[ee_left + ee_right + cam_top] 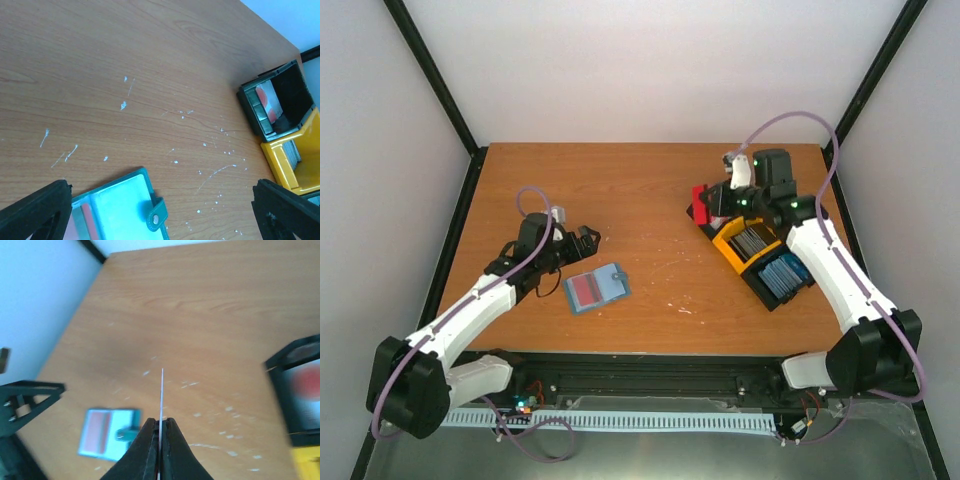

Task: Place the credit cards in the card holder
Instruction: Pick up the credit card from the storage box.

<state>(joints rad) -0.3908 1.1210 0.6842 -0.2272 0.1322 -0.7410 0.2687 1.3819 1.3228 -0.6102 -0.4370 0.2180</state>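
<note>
my left hand (585,238) is spread wide with nothing between its fingers, and hovers just beside the card holder (597,289). the card holder lies open and flat on the desk (620,190), toward the near edge, with a red card (586,290) showing in one side. my right hand (160,426) is pressed together, pinching a credit card (161,390) seen edge-on, over the far right of the desk by the black end of the black-and-yellow tray (728,248). a red-and-white card (267,102) stands in that end compartment.
</note>
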